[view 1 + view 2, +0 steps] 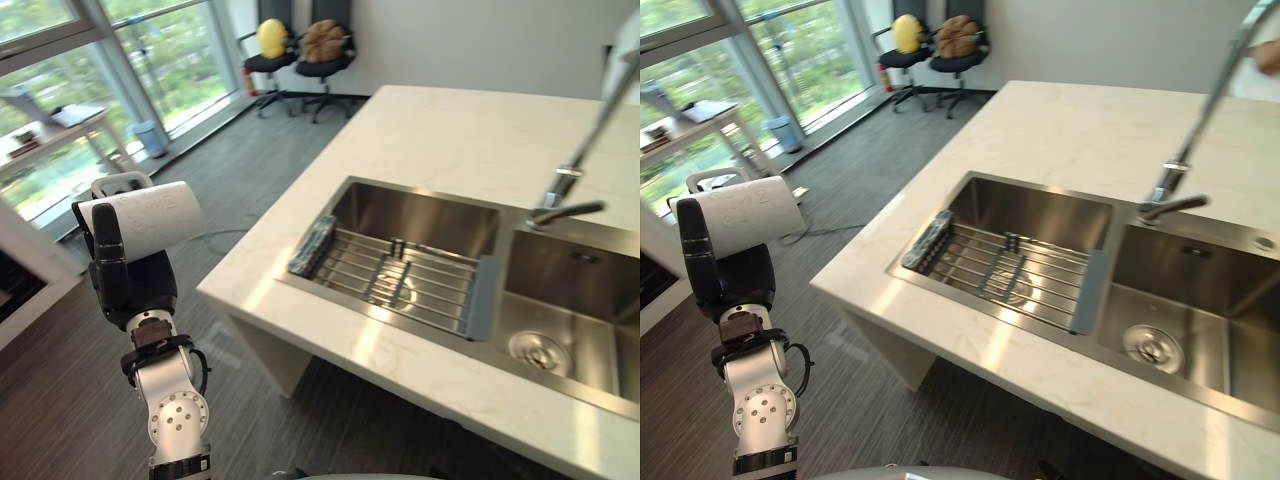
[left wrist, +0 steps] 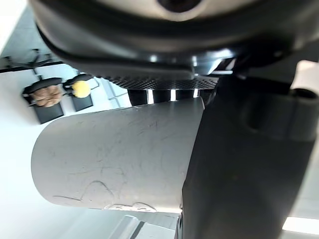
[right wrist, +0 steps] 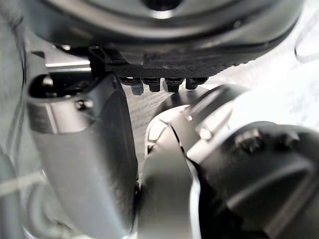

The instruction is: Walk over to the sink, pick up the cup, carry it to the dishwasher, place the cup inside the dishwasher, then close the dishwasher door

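Observation:
A white cup [image 1: 150, 218] lies on its side in my left hand [image 1: 130, 280], raised at the lower left over the dark floor, away from the counter. In the left wrist view the cup [image 2: 114, 159] rests against the palm with the thumb [image 2: 239, 174] curled round its side. The steel double sink [image 1: 410, 215] is set in the pale counter [image 1: 450, 130] to the right, with a wire rack [image 1: 400, 275] in its left basin. In the right wrist view my right hand [image 3: 84, 149] holds nothing, its fingers relaxed.
A tall faucet [image 1: 570, 185] rises between the basins. A dark sponge-like thing [image 1: 312, 247] leans at the rack's left end. Two office chairs [image 1: 325, 50] stand at the back wall. A table [image 1: 60, 125] and a small bin [image 1: 150, 137] sit by the windows.

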Motion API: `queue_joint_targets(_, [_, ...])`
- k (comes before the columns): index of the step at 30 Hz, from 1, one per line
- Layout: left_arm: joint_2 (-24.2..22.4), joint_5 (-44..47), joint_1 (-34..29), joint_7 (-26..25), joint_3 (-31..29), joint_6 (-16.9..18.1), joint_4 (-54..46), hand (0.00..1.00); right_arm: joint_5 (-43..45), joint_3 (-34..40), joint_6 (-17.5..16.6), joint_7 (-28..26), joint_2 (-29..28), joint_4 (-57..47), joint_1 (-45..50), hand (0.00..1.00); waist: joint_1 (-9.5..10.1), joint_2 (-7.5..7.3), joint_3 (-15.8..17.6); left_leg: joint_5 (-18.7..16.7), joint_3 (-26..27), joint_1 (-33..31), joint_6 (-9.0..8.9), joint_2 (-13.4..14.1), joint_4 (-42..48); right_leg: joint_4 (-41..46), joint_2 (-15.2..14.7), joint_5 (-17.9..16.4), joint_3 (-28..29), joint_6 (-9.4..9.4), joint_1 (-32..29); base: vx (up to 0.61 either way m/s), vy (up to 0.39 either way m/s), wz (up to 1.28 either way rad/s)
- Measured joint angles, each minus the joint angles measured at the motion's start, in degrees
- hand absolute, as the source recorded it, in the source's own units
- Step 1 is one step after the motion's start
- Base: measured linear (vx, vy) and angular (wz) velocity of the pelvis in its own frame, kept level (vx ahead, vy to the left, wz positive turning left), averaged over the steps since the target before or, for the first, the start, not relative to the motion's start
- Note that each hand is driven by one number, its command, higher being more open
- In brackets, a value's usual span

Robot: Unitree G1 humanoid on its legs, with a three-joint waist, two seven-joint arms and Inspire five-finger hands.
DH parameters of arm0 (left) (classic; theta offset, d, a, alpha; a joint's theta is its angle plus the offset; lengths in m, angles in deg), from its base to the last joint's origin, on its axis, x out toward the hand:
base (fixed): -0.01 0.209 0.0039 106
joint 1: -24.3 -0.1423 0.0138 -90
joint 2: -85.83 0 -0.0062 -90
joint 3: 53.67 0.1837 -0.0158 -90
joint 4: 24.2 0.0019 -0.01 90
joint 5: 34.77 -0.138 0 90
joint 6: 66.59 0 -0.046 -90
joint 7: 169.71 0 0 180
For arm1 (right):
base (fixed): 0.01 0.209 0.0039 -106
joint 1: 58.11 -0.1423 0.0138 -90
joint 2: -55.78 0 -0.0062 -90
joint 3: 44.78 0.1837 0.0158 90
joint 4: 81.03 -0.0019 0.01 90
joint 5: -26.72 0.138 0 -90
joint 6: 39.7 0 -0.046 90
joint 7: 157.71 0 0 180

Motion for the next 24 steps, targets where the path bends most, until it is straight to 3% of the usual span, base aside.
queue_joint_targets(3, [0.6, 0.0, -0.2, 1.9, -2.1, 0.8, -0.2, 0.00, 0.0, 0.0, 0.9, 0.5, 0.8, 0.0, -0.7, 1.00, 1.18, -0.19, 0.5, 0.2, -2.7, -0.8, -2.36, -2.4, 0.4, 0.2, -1.3, -1.2, 0.6, 0.94, 1.6, 0.01, 0.151, 0.83])
queue_joint_targets(5, [0.5, 0.2, -0.3, 2.6, -3.6, 0.9, -0.3, 0.00, 0.0, 0.8, 1.1, 0.6, 1.3, 1.0, -1.1, 1.00, 1.26, -0.35, 0.7, -1.4, -0.4, -0.4, -3.45, -3.3, -1.9, 0.7, -2.1, -0.8, -1.6, 2.18, 2.6, -0.02, 0.166, 0.67])
queue_joint_targets(6, [0.6, 1.0, -0.3, 3.4, -4.0, 0.9, -0.3, 0.00, 0.1, 1.2, 1.0, 0.4, 0.8, 1.0, -1.1, 1.00, 1.01, -1.35, 1.4, -2.8, 6.1, 1.9, -3.91, -3.3, -2.0, 0.0, -2.7, 0.1, -3.7, 3.78, 4.1, 0.02, 0.174, 0.87])
queue_joint_targets(7, [0.6, 1.6, -0.3, 4.0, -3.6, 0.8, -0.5, 0.00, 0.2, 1.2, 0.9, 0.1, 0.6, 0.5, -0.5, 1.00, -0.01, -2.15, 1.8, -2.7, 9.5, 3.2, -4.01, -3.8, -2.3, -0.8, -3.8, 0.7, -6.7, 4.64, 5.8, 0.03, 0.175, 0.99])
queue_joint_targets(8, [0.5, 1.6, -0.3, 4.1, -3.0, 0.4, -0.5, 0.00, 0.2, 1.3, 0.9, 0.1, 0.6, 0.2, -0.2, 1.00, -0.16, -1.86, 1.8, -2.6, 9.5, 3.2, -3.91, -4.6, -2.7, -0.6, -4.4, 0.6, -8.0, 4.49, 6.3, 0.02, 0.200, 0.94])
queue_joint_targets(11, [0.5, 1.1, 0.1, 3.9, -2.3, -1.5, -2.9, 0.00, 0.1, 2.8, 1.3, 1.1, 1.4, -0.8, 0.1, 1.00, 0.04, -2.13, 2.2, -2.0, 6.3, 3.8, -2.86, -10.5, -8.1, 4.6, -8.7, 0.9, -10.5, 4.32, 7.1, 0.01, 0.214, 0.64])
queue_joint_targets(13, [0.6, -1.4, 1.4, 3.9, -2.4, -2.7, -3.8, 0.00, 0.1, 5.3, 1.4, 1.1, 1.1, -2.6, 1.6, 1.00, -0.12, -2.15, 2.2, -1.9, 2.2, 3.9, -1.77, -13.4, -10.4, 12.1, -12.9, 2.0, -10.9, 2.57, 6.9, 0.04, 0.234, 1.10])
queue_joint_targets(14, [0.9, -3.7, 1.9, 3.9, -2.6, -3.4, -4.5, 0.00, 0.1, 6.7, 1.2, 1.1, 0.9, -3.6, 2.3, 1.00, -0.17, -2.15, 2.2, -2.0, -1.0, 4.2, -1.10, -14.7, -11.4, 18.5, -15.6, 4.0, -10.0, -0.62, 6.2, 0.11, 0.192, 1.27])
queue_joint_targets(15, [1.3, -6.5, 2.0, 3.7, -2.9, -3.5, -4.9, 0.00, 0.1, 7.8, 1.0, 1.1, 0.6, -4.8, 2.8, 1.00, -0.29, -2.12, 2.2, -2.1, -3.9, 4.3, -0.42, -15.3, -11.9, 23.3, -17.1, 6.7, -7.7, -5.00, 5.0, 0.17, 0.186, 1.53])
queue_joint_targets(16, [2.3, -9.4, 2.3, 3.6, -3.1, -3.4, -5.0, 0.00, 0.1, 8.0, 0.9, 0.9, 0.2, -6.0, 3.3, 1.00, -0.45, -1.57, 2.1, -1.9, -7.2, 4.4, 0.47, -15.6, -12.3, 27.3, -17.0, 5.3, -3.1, -7.71, 3.1, 0.16, 0.114, 1.58])
queue_joint_targets(17, [3.6, -11.9, 2.7, 3.1, -3.3, -3.3, -4.9, 0.00, 0.1, 8.0, 0.9, 0.5, -0.3, -7.0, 3.4, 1.00, -0.89, -1.81, 2.8, -1.8, -10.7, 4.4, 0.76, -15.7, -12.5, 30.1, -14.9, 2.4, 3.1, -7.21, 0.7, 0.16, 0.060, 2.08])
queue_joint_targets(18, [5.1, -14.8, 3.4, 2.8, -2.9, -3.2, -3.9, 0.00, 0.1, 7.8, 0.9, -0.3, -1.9, -8.1, 3.6, 1.00, -1.39, -2.14, 3.4, -1.6, -16.1, 4.3, 1.08, -16.0, -12.5, 31.2, -10.3, -0.8, 11.1, -6.10, -2.1, 0.16, 0.009, 2.30])
queue_joint_targets(20, [6.1, -18.1, 3.9, 2.7, -0.6, -2.5, -1.0, 0.00, 0.1, 7.6, 0.5, -1.2, -3.7, -8.1, 4.0, 1.00, -1.50, -2.27, 3.4, -1.6, -23.0, 4.1, 1.05, -16.9, -12.1, 30.1, -4.5, -4.7, 20.0, -4.27, -5.2, 0.24, -0.024, 2.40])
queue_joint_targets(21, [6.0, -21.9, 3.7, 2.0, 1.0, -2.1, 1.0, 0.00, -0.1, 5.4, -0.5, -2.3, -4.5, -8.2, 4.0, 1.00, -1.02, -2.96, 3.4, -1.6, -29.6, 4.5, 1.04, -18.7, -11.8, 28.7, -1.4, -7.4, 25.5, -2.94, -8.5, 0.25, -0.031, 2.18])
queue_joint_targets(24, [6.1, -26.8, 2.6, 0.0, 1.8, -2.2, 1.0, 0.00, -0.2, 2.8, -1.5, -3.0, -4.7, -8.3, 1.8, 1.00, -0.97, -2.92, 3.6, -1.7, -38.4, 4.7, 0.92, -20.8, -10.8, 23.9, 2.9, -10.0, 34.5, -2.86, -14.8, 0.28, -0.029, 1.89])
